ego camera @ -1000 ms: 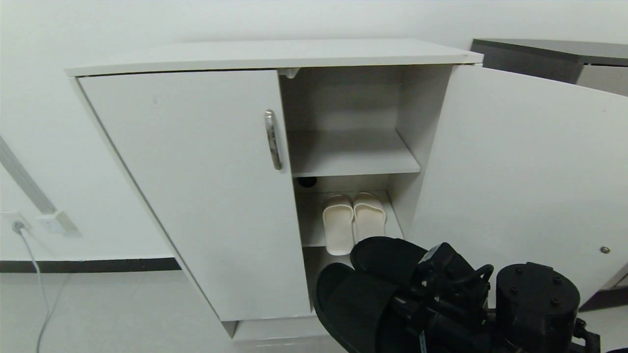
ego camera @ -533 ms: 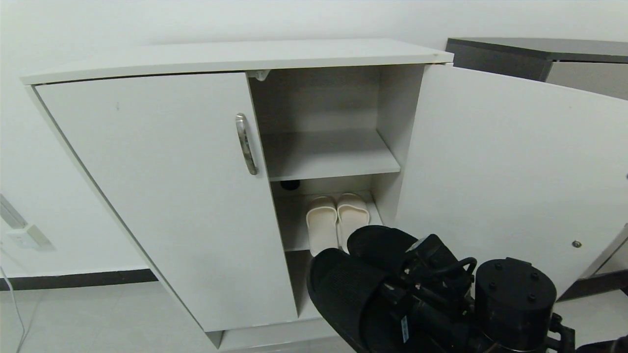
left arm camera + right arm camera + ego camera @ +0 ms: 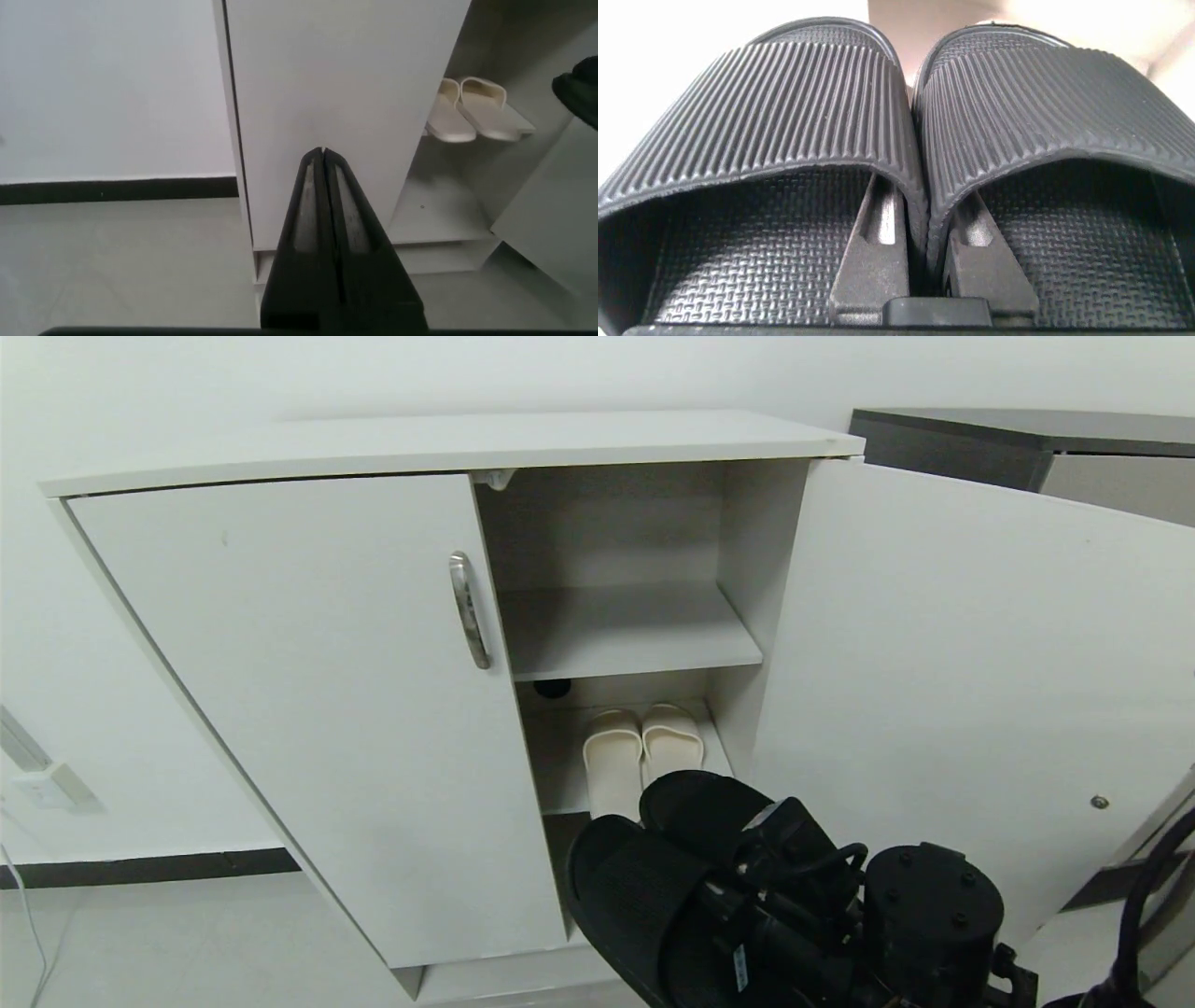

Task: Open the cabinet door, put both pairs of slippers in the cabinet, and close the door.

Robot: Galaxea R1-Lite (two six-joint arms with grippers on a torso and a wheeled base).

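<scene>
The white cabinet [image 3: 448, 439] has its right door [image 3: 952, 672] swung open and its left door [image 3: 299, 709] closed. A cream pair of slippers [image 3: 639, 751] lies on the middle shelf, also seen as cream slippers [image 3: 476, 107] from the left wrist. My right gripper [image 3: 920, 257] is shut on the black pair of slippers [image 3: 653, 877], one finger inside each slipper, pinching their inner walls [image 3: 915, 187] together. It holds them in front of the open compartment, low down. My left gripper [image 3: 322, 163] hangs shut and empty before the closed left door.
The upper shelf [image 3: 625, 635] is bare. The bottom compartment [image 3: 439, 210] below the cream slippers is free. A dark cabinet [image 3: 1027, 448] stands behind the open door. A black skirting strip [image 3: 149, 863] runs along the wall above pale floor.
The head camera swung, so the cabinet shifted left in the picture a second ago. Since half a second ago, the right gripper with the black slippers has moved a little left, towards the opening.
</scene>
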